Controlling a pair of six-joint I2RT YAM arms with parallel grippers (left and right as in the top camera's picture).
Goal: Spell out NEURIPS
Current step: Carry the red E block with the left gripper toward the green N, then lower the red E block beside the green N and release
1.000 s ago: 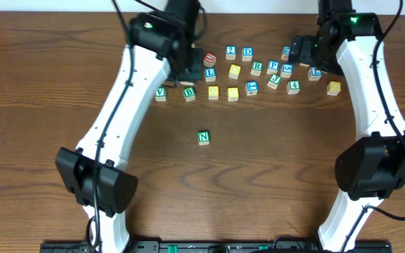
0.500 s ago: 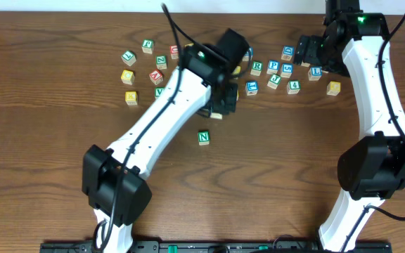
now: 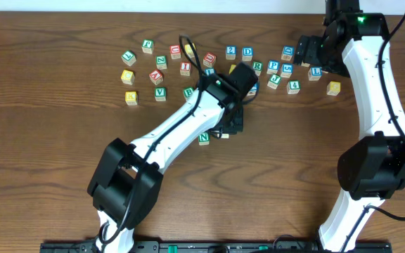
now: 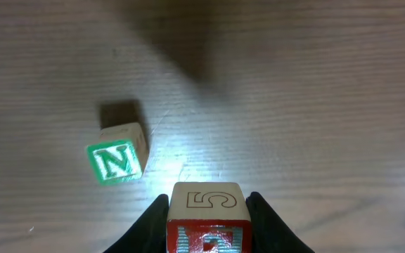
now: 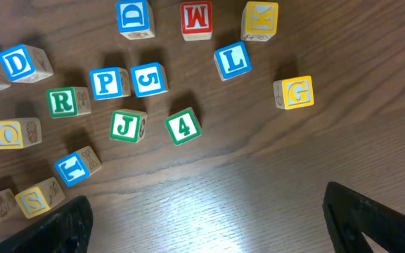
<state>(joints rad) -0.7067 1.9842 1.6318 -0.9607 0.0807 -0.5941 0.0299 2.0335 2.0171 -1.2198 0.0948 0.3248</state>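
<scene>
The green N block (image 4: 116, 158) lies alone on the table, also seen in the overhead view (image 3: 203, 138). My left gripper (image 4: 207, 225) is shut on a red-faced block (image 4: 207, 214) with a 5 on its top side. The letter on its red face is cut off. It hangs just right of the N block, where the overhead view shows the left gripper (image 3: 229, 125). My right gripper (image 5: 209, 218) is open and empty over bare wood near the back right blocks, among them R (image 5: 63, 101), P (image 5: 105, 82) and a yellow S (image 5: 35, 199).
Several letter blocks lie in a loose band along the back, from the far left group (image 3: 128, 57) to the yellow G (image 3: 334, 88). The right arm (image 3: 371, 84) stretches over the right side. The left arm crosses the middle diagonally.
My left arm has swung from the back row forward and to the right, carrying the red block down beside the N block. The right arm has barely moved.
</scene>
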